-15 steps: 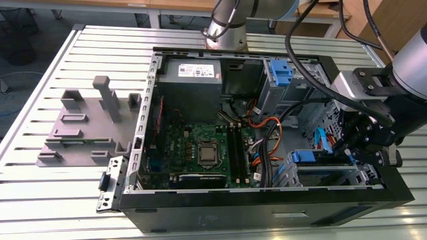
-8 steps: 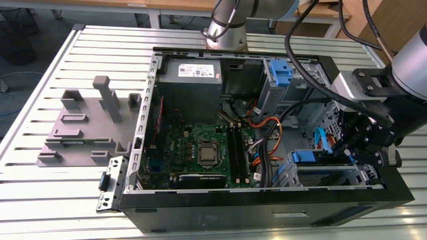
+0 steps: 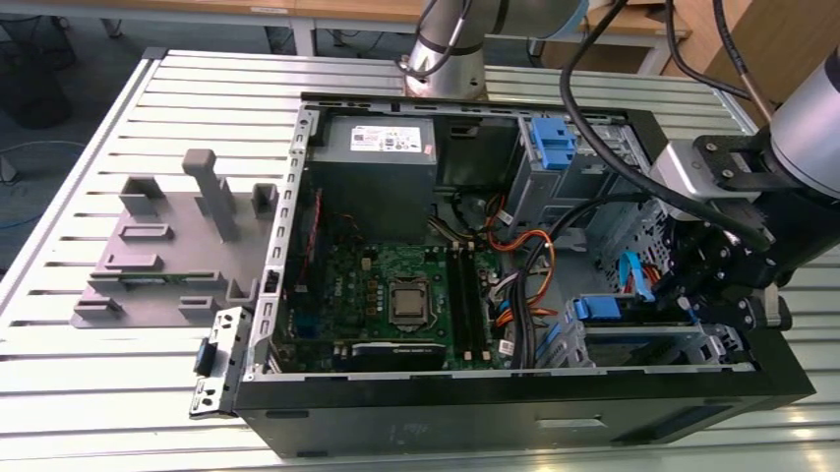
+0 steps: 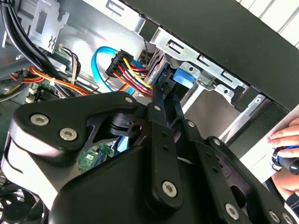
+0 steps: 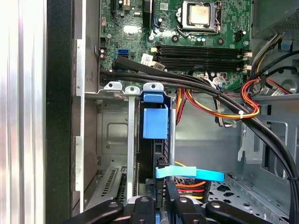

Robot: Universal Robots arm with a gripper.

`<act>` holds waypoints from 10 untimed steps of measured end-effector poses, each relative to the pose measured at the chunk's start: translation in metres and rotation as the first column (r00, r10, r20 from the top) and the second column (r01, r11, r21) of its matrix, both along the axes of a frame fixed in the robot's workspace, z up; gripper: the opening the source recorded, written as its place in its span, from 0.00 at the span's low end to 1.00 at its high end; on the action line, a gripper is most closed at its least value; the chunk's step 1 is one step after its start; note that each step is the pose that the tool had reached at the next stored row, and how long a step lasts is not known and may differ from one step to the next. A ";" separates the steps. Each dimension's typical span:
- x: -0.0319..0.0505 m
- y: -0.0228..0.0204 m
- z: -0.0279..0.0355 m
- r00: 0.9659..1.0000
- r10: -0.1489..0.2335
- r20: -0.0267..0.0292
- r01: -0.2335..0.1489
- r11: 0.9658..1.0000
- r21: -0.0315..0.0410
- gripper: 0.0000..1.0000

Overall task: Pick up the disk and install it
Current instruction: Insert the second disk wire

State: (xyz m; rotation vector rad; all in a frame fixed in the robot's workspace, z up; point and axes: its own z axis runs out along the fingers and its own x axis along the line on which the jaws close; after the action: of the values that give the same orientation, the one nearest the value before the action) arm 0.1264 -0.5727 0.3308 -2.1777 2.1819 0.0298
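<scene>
The disk [image 5: 154, 122] stands on edge in the drive bay at the front corner of the open computer case [image 3: 525, 403]. I see it as a thin dark slab with its blue carrier bracket facing the first wrist view. My gripper [image 5: 166, 172] reaches down into the bay, and its two black fingers [image 5: 172, 191] sit close together on the disk's near end. In the second wrist view the gripper [image 4: 164, 95] ends just short of the blue bracket tab [image 4: 183, 77]. In the exterior view the gripper [image 3: 690, 295] hangs inside the case on that view's right.
Thick black cables [image 5: 201, 86] and red, yellow and orange wires [image 5: 219, 109] cross beside the bay, with a light blue data cable [image 5: 191, 173] at the fingers. The motherboard [image 3: 393, 295], grey power supply [image 3: 381, 143] and tall blue latch [image 3: 552, 143] fill the case. A grey fixture [image 3: 171, 246] stands outside. A hand [image 4: 285, 140] rests nearby.
</scene>
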 end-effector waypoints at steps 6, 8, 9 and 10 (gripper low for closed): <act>0.0000 0.0001 0.0022 1.000 0.000 0.000 0.000 1.000 0.000 0.24; 0.0000 0.0001 0.0035 1.000 0.000 0.000 0.000 1.000 0.000 0.24; 0.0000 0.0001 0.0035 1.000 0.000 0.000 0.000 1.000 0.000 0.24; 0.0000 0.0001 0.0035 1.000 0.000 0.000 0.000 1.000 0.000 0.24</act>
State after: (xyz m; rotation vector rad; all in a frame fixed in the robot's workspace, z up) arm 0.1264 -0.5726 0.3343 -2.1774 2.1817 0.0303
